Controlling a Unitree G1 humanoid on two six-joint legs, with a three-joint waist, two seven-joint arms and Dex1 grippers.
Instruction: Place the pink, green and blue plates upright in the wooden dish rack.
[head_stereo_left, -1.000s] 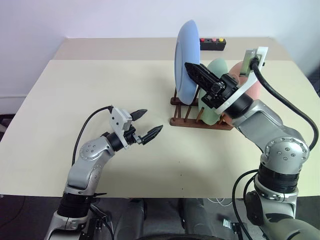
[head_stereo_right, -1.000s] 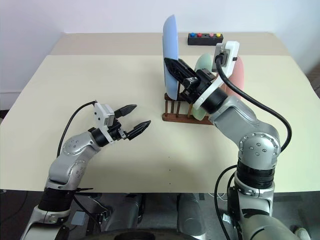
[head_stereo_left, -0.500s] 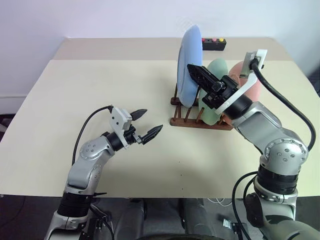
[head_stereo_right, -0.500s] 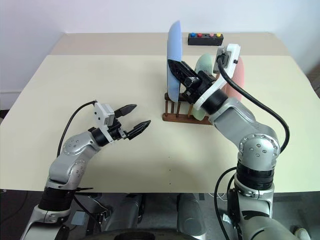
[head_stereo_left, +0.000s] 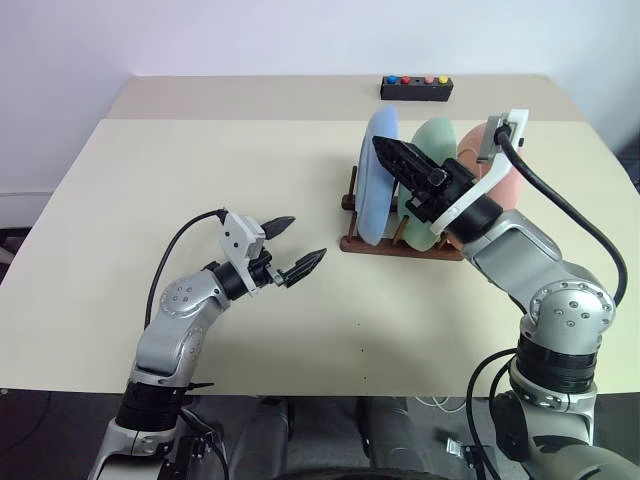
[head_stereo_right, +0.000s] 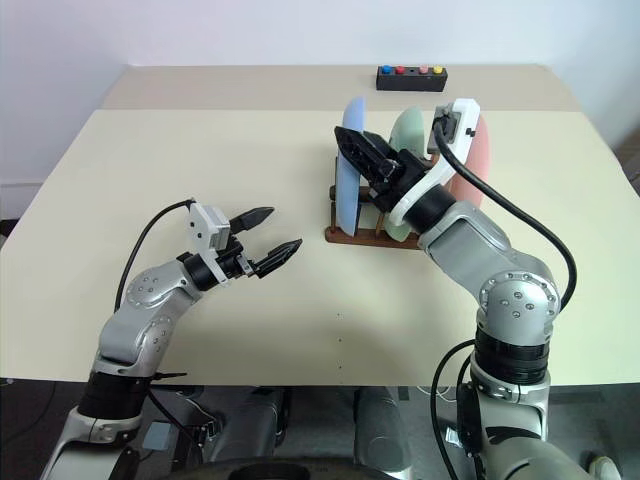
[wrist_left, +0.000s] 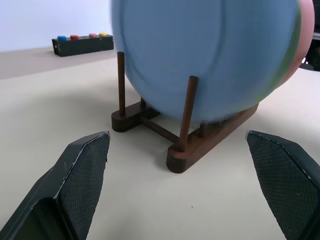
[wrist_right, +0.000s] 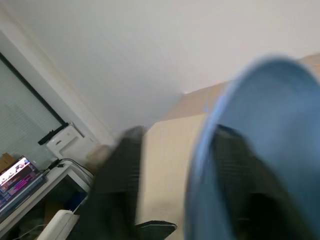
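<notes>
The blue plate (head_stereo_left: 375, 185) stands on edge in the left slot of the wooden dish rack (head_stereo_left: 385, 245), leaning slightly. To the right of it the green plate (head_stereo_left: 437, 140) and the pink plate (head_stereo_left: 505, 180) stand upright in the same rack. My right gripper (head_stereo_left: 392, 158) is at the blue plate's upper rim, its fingers parted on either side of the rim and open. My left gripper (head_stereo_left: 306, 239) hovers open over the table left of the rack, holding nothing. From the left wrist the blue plate (wrist_left: 210, 55) rests between the rack's pegs (wrist_left: 186, 112).
A black box with coloured buttons (head_stereo_left: 416, 87) lies at the table's far edge behind the rack. The beige table (head_stereo_left: 180, 170) stretches wide to the left and in front of the rack.
The blue plate has dropped from above the rack down into its left slot. My right gripper's fingers have parted from the plate. The left arm has stayed still.
</notes>
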